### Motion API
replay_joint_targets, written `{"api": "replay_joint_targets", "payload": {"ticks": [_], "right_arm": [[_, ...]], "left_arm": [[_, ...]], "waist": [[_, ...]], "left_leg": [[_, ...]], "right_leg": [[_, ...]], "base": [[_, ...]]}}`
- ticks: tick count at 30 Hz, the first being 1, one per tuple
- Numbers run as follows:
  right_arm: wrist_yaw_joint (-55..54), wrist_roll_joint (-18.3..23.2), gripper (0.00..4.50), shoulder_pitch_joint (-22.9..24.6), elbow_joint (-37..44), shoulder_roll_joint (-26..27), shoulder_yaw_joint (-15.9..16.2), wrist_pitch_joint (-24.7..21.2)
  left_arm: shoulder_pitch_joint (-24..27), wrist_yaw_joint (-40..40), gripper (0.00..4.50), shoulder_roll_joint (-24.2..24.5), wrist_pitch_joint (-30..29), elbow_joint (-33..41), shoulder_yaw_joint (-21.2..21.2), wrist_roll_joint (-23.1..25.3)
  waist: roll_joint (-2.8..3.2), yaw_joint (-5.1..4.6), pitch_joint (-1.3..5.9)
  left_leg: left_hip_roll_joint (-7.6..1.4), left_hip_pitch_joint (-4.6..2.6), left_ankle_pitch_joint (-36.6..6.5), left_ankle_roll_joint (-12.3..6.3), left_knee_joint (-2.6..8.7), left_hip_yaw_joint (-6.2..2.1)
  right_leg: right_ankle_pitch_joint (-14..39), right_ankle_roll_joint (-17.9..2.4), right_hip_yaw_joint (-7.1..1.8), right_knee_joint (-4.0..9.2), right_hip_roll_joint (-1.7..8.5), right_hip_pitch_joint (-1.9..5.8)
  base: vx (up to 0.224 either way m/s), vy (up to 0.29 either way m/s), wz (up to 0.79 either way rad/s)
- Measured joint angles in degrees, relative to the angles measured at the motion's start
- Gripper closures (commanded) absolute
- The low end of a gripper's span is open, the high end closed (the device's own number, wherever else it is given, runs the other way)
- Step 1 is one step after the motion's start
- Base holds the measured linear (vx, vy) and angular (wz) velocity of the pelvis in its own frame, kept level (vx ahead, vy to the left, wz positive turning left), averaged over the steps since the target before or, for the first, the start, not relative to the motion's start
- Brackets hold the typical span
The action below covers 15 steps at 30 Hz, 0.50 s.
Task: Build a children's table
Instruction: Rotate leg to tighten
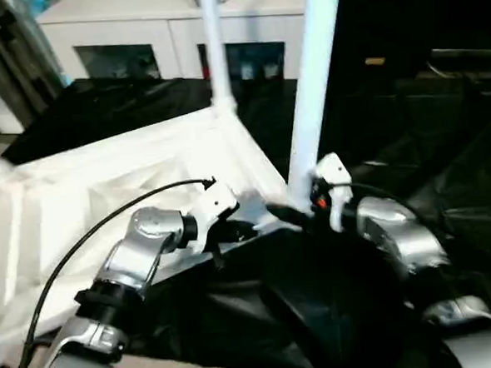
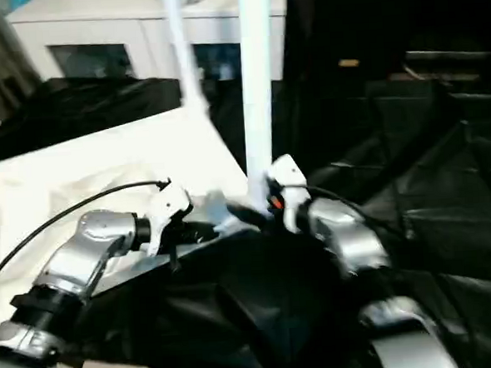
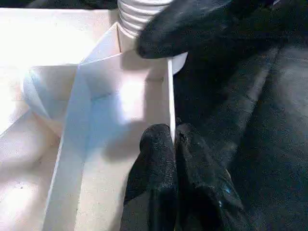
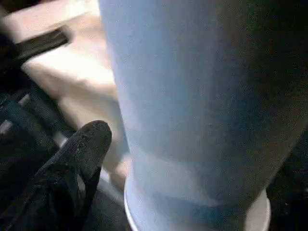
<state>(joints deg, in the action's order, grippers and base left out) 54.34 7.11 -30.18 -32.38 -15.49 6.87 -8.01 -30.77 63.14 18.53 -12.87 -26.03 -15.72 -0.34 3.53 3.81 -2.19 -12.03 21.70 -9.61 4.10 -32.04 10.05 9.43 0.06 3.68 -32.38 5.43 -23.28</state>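
At the left and centre of the frame the white tabletop [image 1: 103,180] lies upside down on black cloth [image 1: 320,313], ribs showing. My left gripper [image 3: 172,139] has its two fingers clamped together on the tabletop's thin edge wall. Just right of centre a white leg [image 1: 311,96] stands upright in the near corner socket; a second leg [image 1: 214,44] rises behind it. My right gripper [image 1: 293,213] sits at the near leg's base, one finger [image 4: 79,154] just beside it; it isn't gripping. A white cabinet [image 1: 169,30] sits top left.
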Motion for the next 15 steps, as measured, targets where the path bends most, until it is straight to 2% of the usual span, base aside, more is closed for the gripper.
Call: {"api": "replay_joint_targets", "payload": {"ticks": [3, 8, 11, 13, 15], "right_arm": [[4.55, 0.01, 0.36, 1.61, 3.46, -2.72, 1.91, -1.89], [8.25, 0.92, 0.36, 3.71, 7.70, -4.84, 2.79, -4.75], [9.30, 1.55, 0.69, 4.78, 9.81, -5.57, 3.14, -6.15], [9.84, 1.84, 0.71, 5.47, 11.08, -6.09, 3.24, -7.04], [10.12, 2.03, 1.10, 5.87, 12.00, -6.31, 3.39, -7.76]], "left_arm": [[0.35, 3.13, 4.50, 1.49, 0.89, 0.00, -0.51, -0.78], [0.42, 6.88, 4.50, 3.15, 2.38, 0.00, -1.55, -1.10], [0.69, 8.54, 4.50, 3.57, 2.53, 0.00, -1.64, -1.53], [0.89, 9.81, 4.50, 3.89, 2.54, 0.06, -1.83, -1.88], [0.94, 10.53, 4.50, 4.29, 2.54, 0.15, -2.13, -2.23]], "waist": [[-0.02, 0.46, -0.03], [-0.02, 1.29, -0.07], [-0.01, 1.40, -0.08], [0.03, 1.43, -0.09], [0.03, 1.42, -0.09]], "left_leg": [[-0.03, 0.02, -0.10, 0.16, -0.29, 0.00], [-0.03, -0.04, -0.10, 0.18, -0.48, 0.00], [-0.03, -0.02, -0.10, 0.19, -0.48, 0.01], [-0.02, 0.00, -0.09, 0.19, -0.48, 0.02], [-0.02, 0.01, -0.08, 0.21, -0.49, 0.02]], "right_leg": [[0.00, 0.00, -0.03, -0.28, 0.04, 0.00], [0.02, 0.04, -0.09, -0.65, 0.08, -0.02], [0.02, 0.04, -0.17, -0.75, 0.07, -0.01], [0.02, 0.04, -0.21, -0.77, 0.07, 0.01], [0.02, 0.04, -0.22, -0.79, 0.07, 0.02]], "base": [[0.000, 0.000, 0.00], [0.000, 0.000, 0.00], [0.000, 0.000, 0.00], [0.000, 0.000, 0.00], [0.000, 0.000, 0.00]]}}
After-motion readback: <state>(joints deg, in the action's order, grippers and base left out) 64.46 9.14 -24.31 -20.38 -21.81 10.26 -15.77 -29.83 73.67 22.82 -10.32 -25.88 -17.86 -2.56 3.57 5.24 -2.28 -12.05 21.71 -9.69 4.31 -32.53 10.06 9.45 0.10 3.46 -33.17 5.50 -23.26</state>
